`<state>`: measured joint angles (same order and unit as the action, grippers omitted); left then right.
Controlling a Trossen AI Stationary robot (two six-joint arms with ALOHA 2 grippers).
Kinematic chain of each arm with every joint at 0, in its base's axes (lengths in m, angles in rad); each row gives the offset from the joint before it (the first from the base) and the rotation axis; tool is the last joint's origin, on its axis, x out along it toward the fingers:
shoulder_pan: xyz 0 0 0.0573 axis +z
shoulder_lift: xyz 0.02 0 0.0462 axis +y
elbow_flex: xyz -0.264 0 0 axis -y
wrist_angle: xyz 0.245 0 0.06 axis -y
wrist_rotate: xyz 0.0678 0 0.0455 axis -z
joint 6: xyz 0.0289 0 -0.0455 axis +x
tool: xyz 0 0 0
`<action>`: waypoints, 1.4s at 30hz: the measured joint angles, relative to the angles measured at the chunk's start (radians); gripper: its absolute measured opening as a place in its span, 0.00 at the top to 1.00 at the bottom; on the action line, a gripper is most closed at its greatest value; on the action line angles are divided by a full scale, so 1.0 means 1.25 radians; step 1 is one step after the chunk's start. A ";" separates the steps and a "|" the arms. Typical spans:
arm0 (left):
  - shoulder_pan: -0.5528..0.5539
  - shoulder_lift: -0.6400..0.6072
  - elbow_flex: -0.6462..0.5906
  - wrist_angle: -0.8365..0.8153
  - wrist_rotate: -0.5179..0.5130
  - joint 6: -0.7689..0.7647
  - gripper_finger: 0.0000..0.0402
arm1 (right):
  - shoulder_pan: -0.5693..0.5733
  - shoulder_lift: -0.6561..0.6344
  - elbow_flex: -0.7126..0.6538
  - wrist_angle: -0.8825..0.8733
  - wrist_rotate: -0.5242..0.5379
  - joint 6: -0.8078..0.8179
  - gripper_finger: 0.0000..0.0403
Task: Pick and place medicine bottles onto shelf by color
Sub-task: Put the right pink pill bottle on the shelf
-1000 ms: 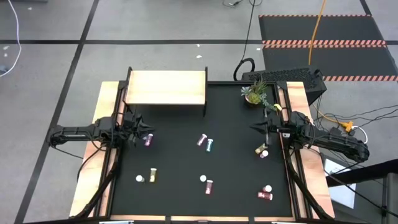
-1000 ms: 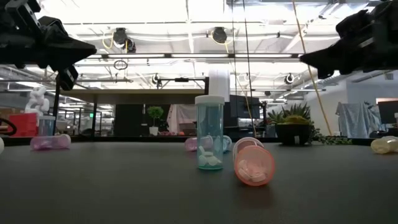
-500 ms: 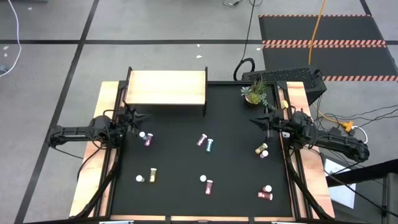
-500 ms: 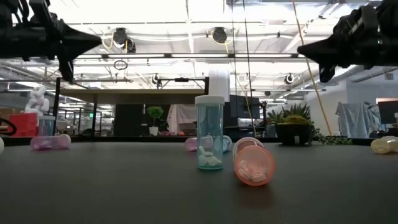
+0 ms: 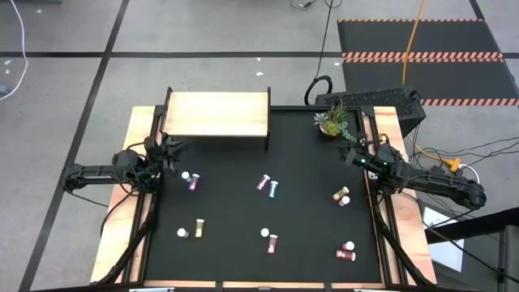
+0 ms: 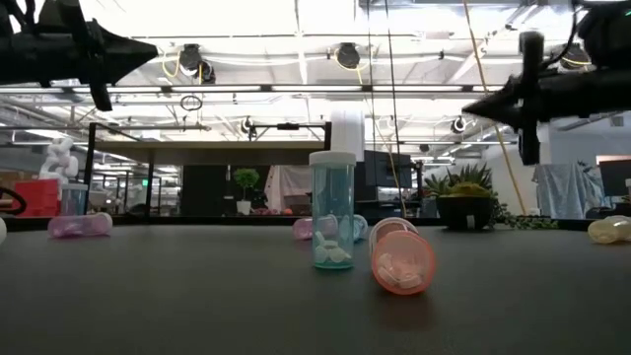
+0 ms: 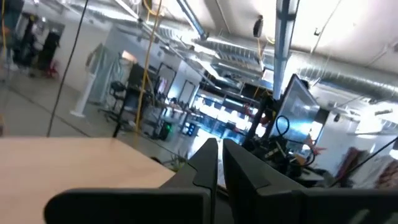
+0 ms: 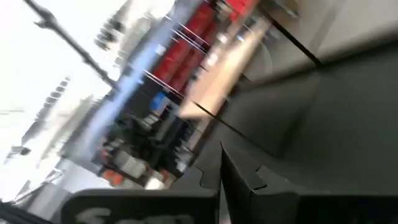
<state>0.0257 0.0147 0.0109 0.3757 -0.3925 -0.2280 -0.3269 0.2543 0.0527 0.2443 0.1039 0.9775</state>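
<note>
Black table (image 5: 308,203), shelf (image 5: 217,114) set at its far left corner, top bare, nothing placed on it yet. Plant (image 5: 331,122) seen at the far right corner.

Left gripper (image 5: 172,148) is held at the left edge, just in front of the shelf, fingers shut, nothing held. Right gripper (image 5: 350,149) is held at the right edge near the plant, fingers shut too, empty. Both are raised well above the mat in the low view.

Bottles stand or lie loose on the table: pink bottle (image 5: 190,180) nearest the left gripper; a pink and teal pair (image 5: 268,186) mid-table; yellow bottle (image 5: 340,195) nearest the right gripper; another yellow (image 5: 195,230) front left; orange-red (image 5: 271,240) front centre; dark red (image 5: 346,253) front right.

Step judged: first pick not begun. To be done well: jaws must be opened before descent, each arm sent to its nearest bottle. Bottles are small and round, likely to roll, so fingers should be closed across the body, not along it. Same colours should be grouped together on the shelf.
</note>
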 joint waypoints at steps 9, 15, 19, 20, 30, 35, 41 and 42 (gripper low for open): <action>0.000 0.009 0.013 -0.019 0.004 0.077 0.94 | 0.003 0.230 0.243 -0.185 0.085 -0.162 1.00; 0.000 0.062 0.109 -0.119 0.006 0.081 0.94 | 0.001 0.291 0.321 -0.078 0.048 -0.071 1.00; 0.000 0.144 0.176 -0.139 0.006 0.111 0.94 | -0.003 0.288 0.324 0.012 0.017 -0.093 1.00; 0.000 0.170 0.189 -0.140 0.005 0.112 0.94 | -0.007 0.287 0.325 0.018 -0.009 -0.117 1.00; 0.000 0.442 0.263 0.001 -0.022 0.027 0.78 | 0.031 0.324 0.526 -0.582 -0.206 -0.294 0.86; -0.002 0.532 0.314 -0.003 -0.019 0.014 0.60 | 0.083 0.388 0.648 -0.834 -0.209 -0.345 0.73; -0.002 0.565 0.355 -0.005 -0.021 0.079 0.51 | 0.237 0.471 0.697 -1.042 -0.212 -0.319 0.65; -0.002 0.565 0.360 -0.003 -0.024 0.089 0.50 | 0.269 0.482 0.697 -1.061 -0.211 -0.303 0.64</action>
<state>0.0238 0.7212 0.4607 0.3717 -0.4223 -0.1161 0.0092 0.8573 0.9237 -1.0817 -0.1604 0.5982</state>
